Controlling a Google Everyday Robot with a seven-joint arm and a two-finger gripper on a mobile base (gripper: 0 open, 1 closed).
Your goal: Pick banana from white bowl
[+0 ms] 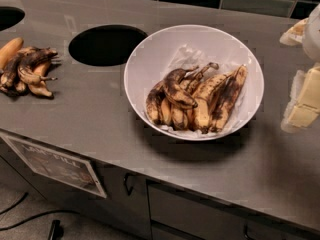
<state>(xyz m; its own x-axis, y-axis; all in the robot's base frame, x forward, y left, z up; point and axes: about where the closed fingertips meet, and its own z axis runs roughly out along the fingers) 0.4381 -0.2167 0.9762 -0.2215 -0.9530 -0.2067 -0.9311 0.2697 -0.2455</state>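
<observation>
The white bowl (150, 49) stands on the grey counter in the middle of the camera view, lined with clear plastic. Several overripe bananas lie in its lower half. The banana (176, 90) is the strongly curved, nearly black one on top of the left part of the pile. Straighter, yellower blotched bananas (220, 99) lie to its right. My gripper (296, 69) is at the right edge, to the right of the bowl and above the counter. Its two pale fingers (302, 104) stand apart and hold nothing.
A separate bunch of dark bananas with an orange one (25, 69) lies at the counter's left. A round hole (106, 45) is cut in the counter left of the bowl, another at the far left (7, 16). Cabinet doors and a sign (55, 165) are below the front edge.
</observation>
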